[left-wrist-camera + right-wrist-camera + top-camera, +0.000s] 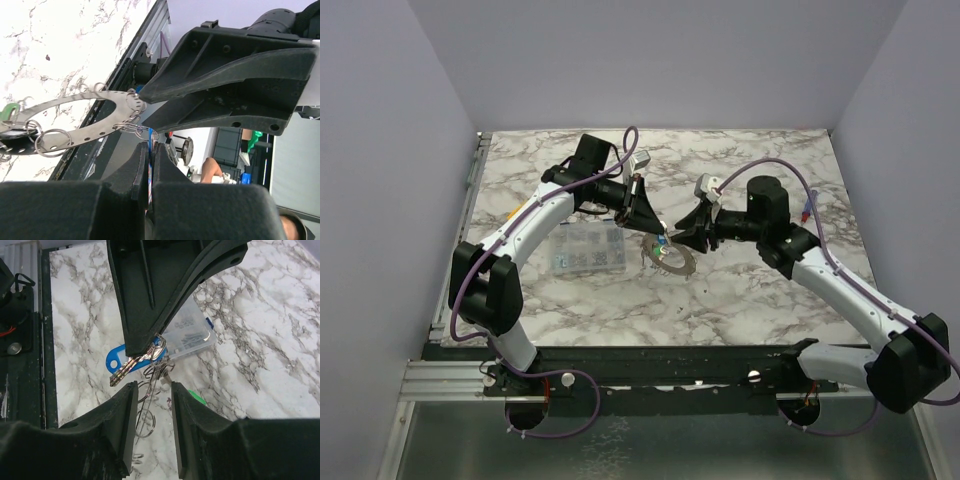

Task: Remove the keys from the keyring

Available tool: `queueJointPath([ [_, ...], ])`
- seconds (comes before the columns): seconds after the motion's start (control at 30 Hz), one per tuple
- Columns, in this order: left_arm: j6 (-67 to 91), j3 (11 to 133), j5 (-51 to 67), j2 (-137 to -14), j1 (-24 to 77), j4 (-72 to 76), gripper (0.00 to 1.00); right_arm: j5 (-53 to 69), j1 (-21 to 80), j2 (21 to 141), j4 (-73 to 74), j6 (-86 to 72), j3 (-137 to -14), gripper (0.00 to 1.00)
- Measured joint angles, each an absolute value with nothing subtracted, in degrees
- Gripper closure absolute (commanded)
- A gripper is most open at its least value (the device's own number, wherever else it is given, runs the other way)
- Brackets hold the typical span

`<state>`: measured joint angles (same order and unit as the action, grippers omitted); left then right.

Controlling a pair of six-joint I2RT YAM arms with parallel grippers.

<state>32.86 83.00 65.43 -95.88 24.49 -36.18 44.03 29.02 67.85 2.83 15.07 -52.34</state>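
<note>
The left arm arches in from the near left and tips down at the table's middle. The left gripper [144, 349] is pinched closed on the blue-headed key [116, 361], with a plain silver key [131, 368] alongside it. The right arm reaches in from the near right. The right gripper [152, 387] has its jaws parted, gripping nothing, with thin wire rings [145, 415] in the gap. The large flat grey metal keyring [70, 103] sits between both grippers' tips over the white marble table [750, 290]. A green-headed key [7, 111] is at its other end. A clear plastic compartment box [588, 250] just to the left holds small dark parts.
</note>
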Motion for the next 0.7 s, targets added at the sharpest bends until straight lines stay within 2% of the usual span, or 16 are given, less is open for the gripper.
queueJointPath([
  [0.13, 33.4, 82.8, 65.8, -95.9, 24.5, -36.1, 1.00, 42.2, 30.7, 68.9, 3.8, 14.6, -52.8, 0.54],
  [0.7, 33.9, 81.5, 67.5, -95.7, 24.5, -36.0, 1.00, 34.1, 34.4, 74.6, 6.1, 13.6, -57.2, 0.54],
])
